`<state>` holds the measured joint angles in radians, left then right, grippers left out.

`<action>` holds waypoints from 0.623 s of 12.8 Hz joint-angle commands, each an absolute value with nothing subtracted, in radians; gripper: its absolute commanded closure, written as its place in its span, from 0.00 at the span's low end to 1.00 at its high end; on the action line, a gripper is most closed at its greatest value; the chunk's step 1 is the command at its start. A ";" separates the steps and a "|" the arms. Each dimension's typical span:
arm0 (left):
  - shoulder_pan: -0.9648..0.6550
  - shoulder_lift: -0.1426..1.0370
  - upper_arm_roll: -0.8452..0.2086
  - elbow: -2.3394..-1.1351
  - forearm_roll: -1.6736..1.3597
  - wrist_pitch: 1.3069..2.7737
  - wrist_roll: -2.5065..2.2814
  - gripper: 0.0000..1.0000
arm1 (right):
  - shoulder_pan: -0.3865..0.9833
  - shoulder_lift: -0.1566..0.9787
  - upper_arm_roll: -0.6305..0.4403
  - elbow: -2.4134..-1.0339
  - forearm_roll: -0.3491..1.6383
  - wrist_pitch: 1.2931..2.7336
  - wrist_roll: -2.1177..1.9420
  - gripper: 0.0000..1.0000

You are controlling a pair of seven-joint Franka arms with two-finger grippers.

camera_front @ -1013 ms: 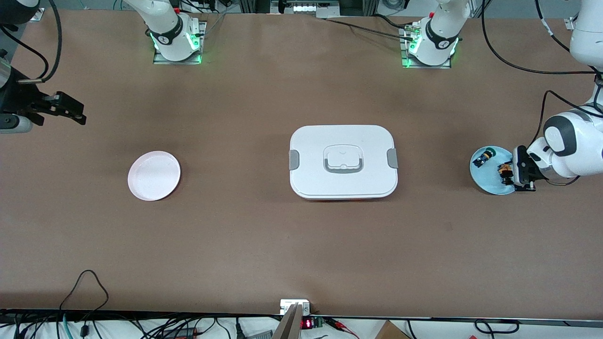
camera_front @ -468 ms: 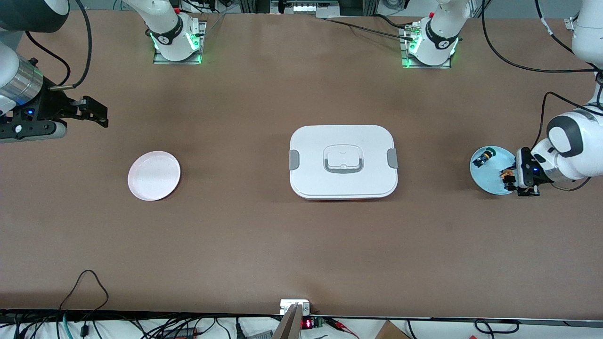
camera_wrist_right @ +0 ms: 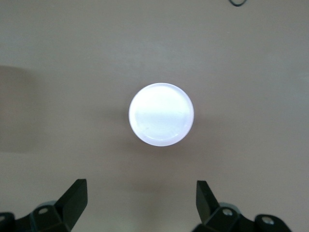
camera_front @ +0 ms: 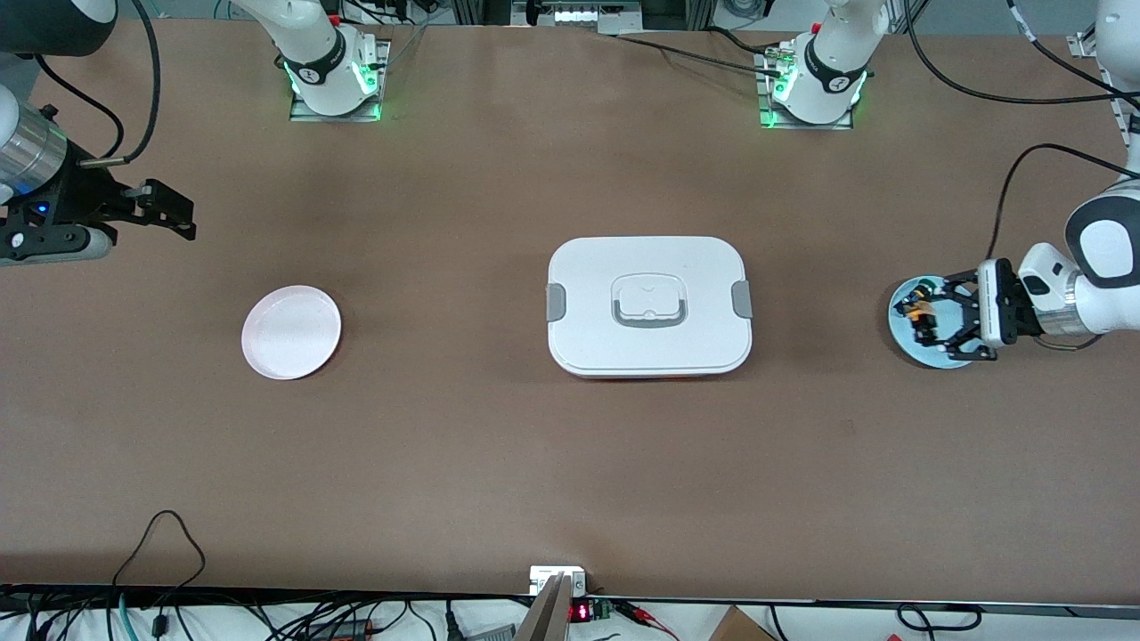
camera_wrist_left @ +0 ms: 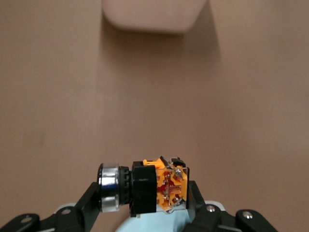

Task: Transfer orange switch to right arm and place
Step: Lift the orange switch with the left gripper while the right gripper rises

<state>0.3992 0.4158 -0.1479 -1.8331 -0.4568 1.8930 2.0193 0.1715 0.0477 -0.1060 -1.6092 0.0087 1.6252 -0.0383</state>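
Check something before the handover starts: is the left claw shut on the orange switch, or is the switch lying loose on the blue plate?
Shut on it. The left claw clamps the orange switch between its fingers, over the blue plate.

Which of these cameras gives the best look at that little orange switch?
The left wrist view: the orange switch fills the foreground, gripped in the left hand. The front view shows it only as a tiny orange speck above the blue plate. The right wrist view misses it entirely.
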 commanded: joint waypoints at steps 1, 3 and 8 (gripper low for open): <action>0.327 0.391 -0.143 -1.845 -0.678 1.789 2.043 1.00 | 0.172 0.072 -0.104 -1.588 0.131 1.623 -0.049 0.00; 0.252 0.368 -0.146 -1.853 -0.940 1.665 2.031 1.00 | 0.166 0.090 -0.109 -1.588 0.330 1.624 -0.048 0.00; 0.043 0.311 -0.146 -1.856 -1.375 1.526 1.956 1.00 | 0.170 0.184 -0.107 -1.598 0.726 1.612 -0.054 0.00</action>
<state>0.1072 0.3477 -0.1605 -1.8338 -1.2552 1.5468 1.9731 0.1722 0.1402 -0.1055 -1.6111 0.5900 1.6253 -0.0393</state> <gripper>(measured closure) 0.251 0.000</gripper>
